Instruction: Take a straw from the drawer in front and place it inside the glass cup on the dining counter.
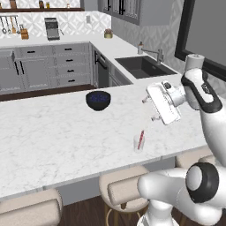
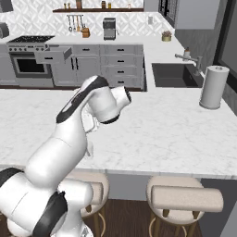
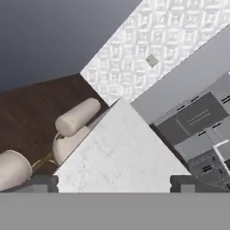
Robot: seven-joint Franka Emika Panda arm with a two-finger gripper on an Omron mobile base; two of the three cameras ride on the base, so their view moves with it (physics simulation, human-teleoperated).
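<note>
Glass cup (image 1: 139, 143) clear; dining counter (image 1: 53, 137) marble-look, smooth; stools (image 2: 185, 196) cushioned beige.

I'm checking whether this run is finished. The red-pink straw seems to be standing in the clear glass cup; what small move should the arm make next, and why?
Probably just lift the open gripper higher and clear. The thin red-pink straw already leans inside the small clear glass cup on the white marble-look dining counter, and the fingers hold nothing.

1. The robot arm (image 1: 201, 132) is smooth, shiny and white, with fat round parts.
2. Its joints have dark grey rings and round grey caps.
3. The hand (image 1: 164, 102) is a flat white block.
4. Two small dark finger tips (image 3: 43, 183) stick out.
</note>
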